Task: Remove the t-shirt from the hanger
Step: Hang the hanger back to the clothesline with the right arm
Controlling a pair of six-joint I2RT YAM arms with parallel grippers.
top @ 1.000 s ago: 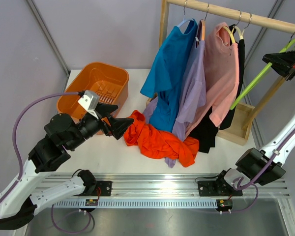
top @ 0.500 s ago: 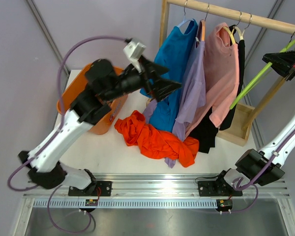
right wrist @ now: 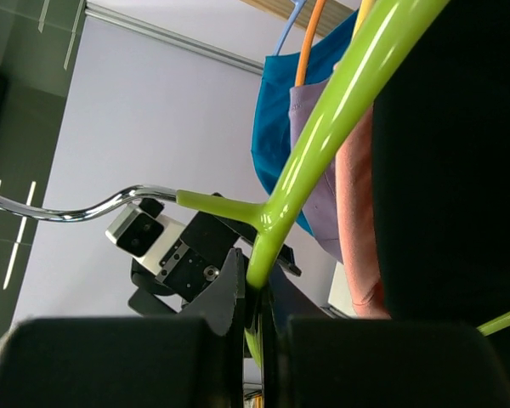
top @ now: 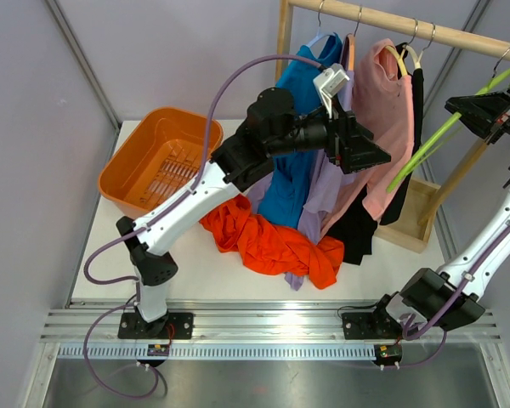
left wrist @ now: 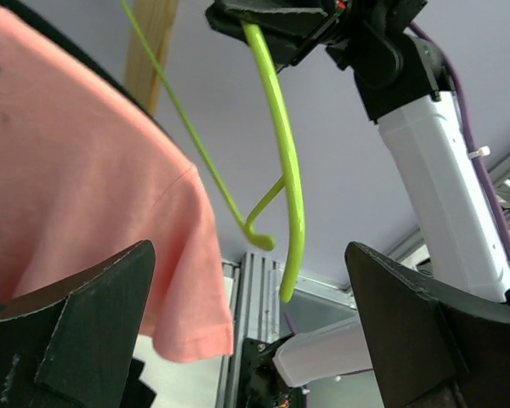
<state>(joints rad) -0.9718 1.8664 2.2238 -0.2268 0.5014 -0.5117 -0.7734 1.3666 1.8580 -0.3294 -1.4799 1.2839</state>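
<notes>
Several t-shirts hang on hangers from the wooden rail (top: 408,25): blue (top: 293,144), lilac (top: 331,161), pink (top: 382,110) and black (top: 357,225). My left gripper (top: 367,151) is raised in front of the pink t-shirt (left wrist: 85,187) at sleeve height, open (left wrist: 248,255) with nothing between its fingers. My right gripper (top: 480,106) is high at the right, shut (right wrist: 257,289) on a bare lime-green hanger (top: 425,149) near its hook. That hanger (left wrist: 293,195) slants down toward the pink shirt. An orange t-shirt (top: 272,242) lies crumpled on the table.
An orange basket (top: 157,157) stands at the back left of the table. The rack's wooden post (top: 282,42) and base (top: 412,217) stand behind the hanging clothes. My left arm's cable (top: 229,85) arcs above the basket.
My left arm has swung up from beside the basket and rightward to the hanging shirts, staying open. The right gripper with the green hanger has shifted slightly left.
</notes>
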